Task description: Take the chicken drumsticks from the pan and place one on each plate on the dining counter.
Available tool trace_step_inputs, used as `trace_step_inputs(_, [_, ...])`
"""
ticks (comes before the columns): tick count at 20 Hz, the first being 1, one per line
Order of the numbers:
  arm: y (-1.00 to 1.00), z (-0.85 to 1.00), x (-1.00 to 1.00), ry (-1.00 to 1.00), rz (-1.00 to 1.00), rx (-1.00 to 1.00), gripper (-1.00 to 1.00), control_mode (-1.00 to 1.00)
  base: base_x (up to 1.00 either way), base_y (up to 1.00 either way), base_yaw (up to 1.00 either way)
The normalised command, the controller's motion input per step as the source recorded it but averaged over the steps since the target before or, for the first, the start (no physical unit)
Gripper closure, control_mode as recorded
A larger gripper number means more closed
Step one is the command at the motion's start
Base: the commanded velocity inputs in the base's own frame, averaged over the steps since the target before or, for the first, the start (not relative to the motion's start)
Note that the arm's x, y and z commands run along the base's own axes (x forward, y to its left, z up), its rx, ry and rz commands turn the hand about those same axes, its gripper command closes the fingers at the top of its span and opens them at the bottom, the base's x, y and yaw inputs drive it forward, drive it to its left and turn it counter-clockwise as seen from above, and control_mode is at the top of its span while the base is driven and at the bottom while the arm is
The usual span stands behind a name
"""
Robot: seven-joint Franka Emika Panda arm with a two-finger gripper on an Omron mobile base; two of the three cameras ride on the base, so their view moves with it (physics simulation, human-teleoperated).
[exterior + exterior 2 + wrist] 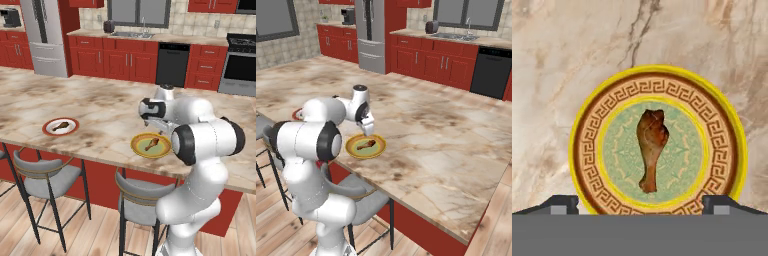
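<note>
My pincer (640, 205) hangs released, jaws wide, directly above the yellow plate (587, 150); one drumstick (652, 147) lies centred there, the other drumstick (62, 126) on the red-rimmed plate (49, 131); the job looks done.

The table (100, 107) is a long, wide top of beige-brown marbled stone. Two plates lie on it close to its near edge, well apart. The white plate (48, 129) with a red rim sits toward the left, the yellow plate (137, 146) further right. Each carries one drumstick.
</note>
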Motion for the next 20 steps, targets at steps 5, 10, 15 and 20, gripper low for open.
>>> trace_step_inputs(5, [-0.2, 0.99, -1.0, -0.16, 0.13, 0.0, -1.0, -1.0, 0.0, 0.0, 0.0])
trace_step_inputs(10, [-0.27, 0.53, -1.0, -0.07, 0.08, 0.0, -1.0, -1.0, 0.0, 0.0, 0.0])
trace_step_inputs(15, [-0.25, 0.02, -1.0, -0.03, 0.0, 0.0, -1.0, -1.0, 0.0, 0.0, 0.0])
trace_step_inputs(20, [-0.16, -0.29, -1.0, -0.05, 0.0, 0.0, -1.0, -1.0, 0.0, 0.0, 0.0])
